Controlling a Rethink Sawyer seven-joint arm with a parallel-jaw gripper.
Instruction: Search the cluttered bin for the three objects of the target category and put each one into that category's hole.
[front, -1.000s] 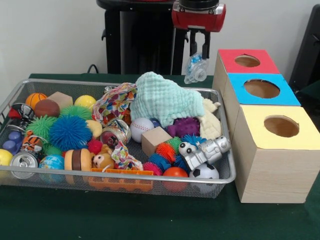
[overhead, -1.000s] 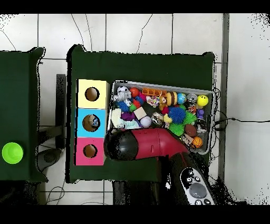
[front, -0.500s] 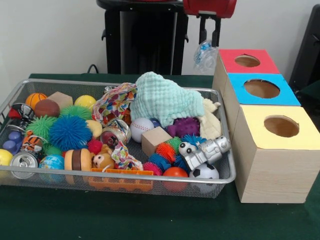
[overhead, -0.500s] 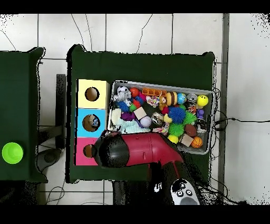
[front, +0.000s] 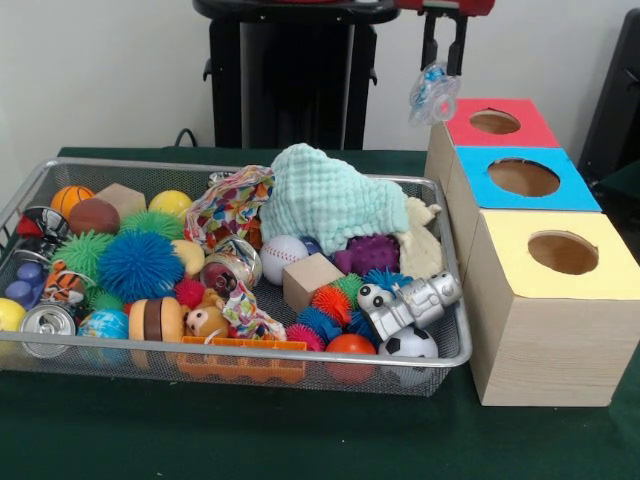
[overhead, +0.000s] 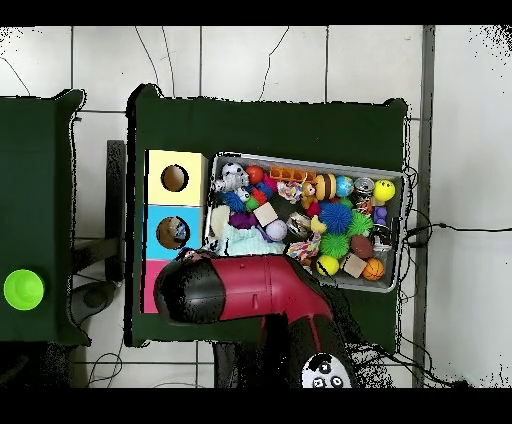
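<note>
My gripper (front: 446, 62) hangs from the top edge, just left of the red box (front: 497, 122), and is shut on a crumpled clear plastic piece with blue marks (front: 432, 92). The piece dangles beside the box's upper left corner, above the table. In front of the red box's round hole come the blue box (front: 523, 177) and the yellow box (front: 562, 252), each with its own hole. The wire bin (front: 300, 345) of toys stands to the left. In the overhead view the arm's red and black head (overhead: 195, 292) covers most of the red box (overhead: 150, 290) and hides the gripper.
The bin holds a mint cloth (front: 325, 195), a silver toy robot (front: 410, 300), a wooden cube (front: 312, 278), a blue spiky ball (front: 138, 263), cans and several balls. A green cup (overhead: 23, 289) sits on a separate side table.
The gripper has risen and moved right with the plastic piece, from behind the bin's far right corner to beside the red box. Overhead, the arm's head slid over the red box.
</note>
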